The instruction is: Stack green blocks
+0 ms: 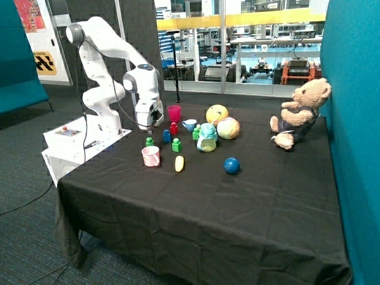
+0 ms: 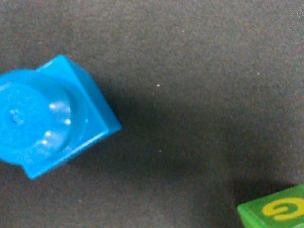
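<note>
Three green blocks stand on the black cloth in the outside view: one just behind the pink cup, one in front of the blue brick, and one beside the pale green jar. All three stand apart, none on another. My gripper hangs well above the bare cloth between the blue brick and a green block. The wrist view shows only the blue brick and the corner of one green block with a yellow mark on its face, both on the cloth.
Around the blocks stand a pink cup, a blue brick, a red brick, a magenta cup, a small blue-and-white cup, a pale green jar, two balls, a yellow piece, a blue ball and a teddy bear.
</note>
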`<action>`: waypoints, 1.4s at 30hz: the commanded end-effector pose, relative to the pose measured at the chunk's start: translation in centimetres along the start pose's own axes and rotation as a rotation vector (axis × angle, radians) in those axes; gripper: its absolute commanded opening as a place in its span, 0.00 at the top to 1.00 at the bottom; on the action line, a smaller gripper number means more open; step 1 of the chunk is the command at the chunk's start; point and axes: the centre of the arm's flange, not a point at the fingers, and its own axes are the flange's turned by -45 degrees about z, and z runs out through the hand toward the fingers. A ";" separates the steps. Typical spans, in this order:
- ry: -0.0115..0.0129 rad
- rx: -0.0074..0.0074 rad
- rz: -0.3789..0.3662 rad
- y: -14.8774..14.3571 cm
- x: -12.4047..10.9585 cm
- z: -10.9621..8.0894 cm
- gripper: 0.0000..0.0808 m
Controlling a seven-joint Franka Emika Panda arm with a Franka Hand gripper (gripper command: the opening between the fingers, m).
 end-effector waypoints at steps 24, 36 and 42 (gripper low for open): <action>-0.0015 -0.0004 0.019 1.8 -1.8 1.4 0.39; -0.0015 -0.0004 0.011 0.9 -2.3 2.3 0.40; -0.0015 -0.0004 0.019 1.2 -2.3 2.4 0.41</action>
